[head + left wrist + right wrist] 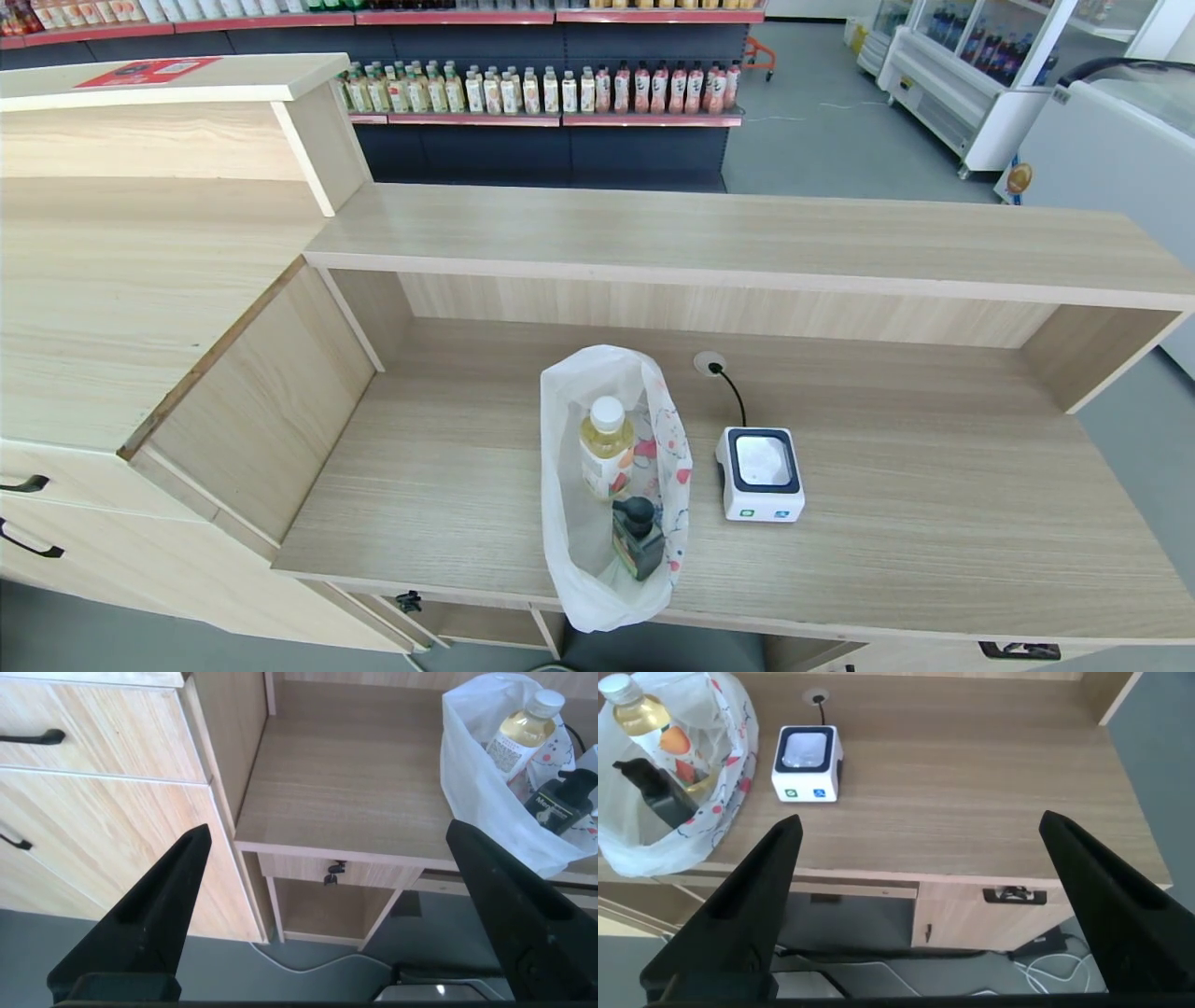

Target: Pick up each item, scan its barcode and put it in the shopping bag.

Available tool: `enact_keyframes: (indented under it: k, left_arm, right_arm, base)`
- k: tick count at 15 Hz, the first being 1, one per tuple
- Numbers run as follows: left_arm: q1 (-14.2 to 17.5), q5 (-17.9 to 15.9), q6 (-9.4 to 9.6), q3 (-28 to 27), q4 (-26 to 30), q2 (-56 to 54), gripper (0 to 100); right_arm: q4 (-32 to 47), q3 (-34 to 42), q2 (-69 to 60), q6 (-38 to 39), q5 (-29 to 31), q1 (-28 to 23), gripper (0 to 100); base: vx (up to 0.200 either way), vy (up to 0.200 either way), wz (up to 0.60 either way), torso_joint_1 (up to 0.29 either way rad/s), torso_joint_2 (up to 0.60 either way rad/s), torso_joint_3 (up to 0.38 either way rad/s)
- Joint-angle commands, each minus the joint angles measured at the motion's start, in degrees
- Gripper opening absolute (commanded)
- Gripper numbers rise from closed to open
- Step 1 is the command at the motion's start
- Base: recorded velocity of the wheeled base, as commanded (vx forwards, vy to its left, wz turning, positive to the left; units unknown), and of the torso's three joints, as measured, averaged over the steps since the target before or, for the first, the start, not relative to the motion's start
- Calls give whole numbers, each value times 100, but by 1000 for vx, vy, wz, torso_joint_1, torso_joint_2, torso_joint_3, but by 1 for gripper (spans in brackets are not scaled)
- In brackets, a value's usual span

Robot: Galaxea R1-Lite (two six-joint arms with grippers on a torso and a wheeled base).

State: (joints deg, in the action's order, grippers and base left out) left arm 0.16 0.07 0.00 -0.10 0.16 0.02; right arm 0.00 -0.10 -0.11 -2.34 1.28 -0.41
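Wide apart and empty, the wedge-fingered black left claw [329, 831] and right claw [920, 819] hang near the crinkly plastic shopping bag [566, 420]. Inside it stand a round yellow bottle [607, 448] and a squat dark bottle [638, 541]. Just beside it, a boxy white scanner [761, 473] sits on the wood-grain tabletop [934, 523].

Bright, even light falls on the counter [934, 541], apparently from above, and shadows are soft and faint. The scanner [760, 473] has a pale reflection on its glass window. Behind the scanner, the recess under the upper ledge [747, 233] is slightly shaded. Left of the scanner, the shopping bag [569, 541] glows translucent. In the head view the ledge's straight edge bows towards the borders.
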Motion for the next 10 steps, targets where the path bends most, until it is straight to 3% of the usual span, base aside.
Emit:
enact_keyframes:
  k: [1,10]
  left_arm:
    - [2,1,0,1,2,-2,100]
    - [2,1,-35,1,2,-2,100]
  right_arm:
    - [0,1,11,41,4,6,100]
    - [0,1,11,58,4,6,100]
  base:
    - [0,0,0,0,0,0]
    - [0,0,0,0,0,0]
